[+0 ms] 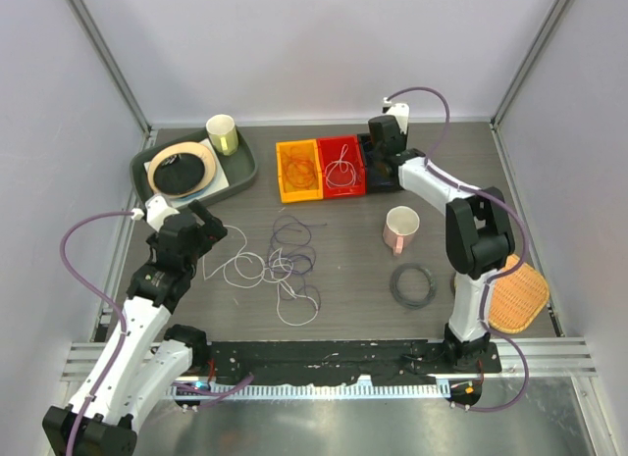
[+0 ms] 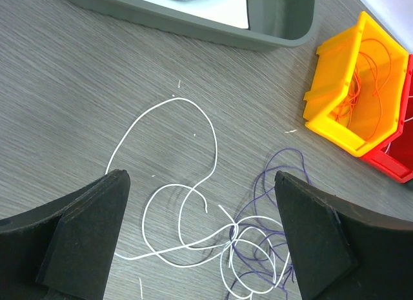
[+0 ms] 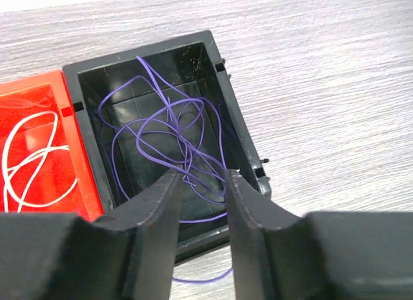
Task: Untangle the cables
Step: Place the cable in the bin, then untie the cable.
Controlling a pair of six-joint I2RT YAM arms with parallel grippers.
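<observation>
Jaws narrowly parted: my right gripper (image 3: 202, 177) over the black bin (image 3: 187, 68), purple cables (image 3: 150, 122) just below.
I'd widen fully, then rise straight so no strand trails; my left gripper (image 2: 201, 180) gapes wide.

Bins x3 by R gripper (image 3: 202, 177): orange bin (image 1: 298, 170), red bin (image 1: 341, 166), black bin (image 3: 139, 53). Cups x2: cream cup (image 1: 223, 134), pink mug (image 1: 400, 228). Tray (image 1: 249, 164) x1, black cord ring (image 1: 395, 284) x1, woven mat (image 1: 517, 294) x1. Cables (image 2: 175, 99) under L gripper (image 2: 200, 184): tangled, count n/d.
</observation>
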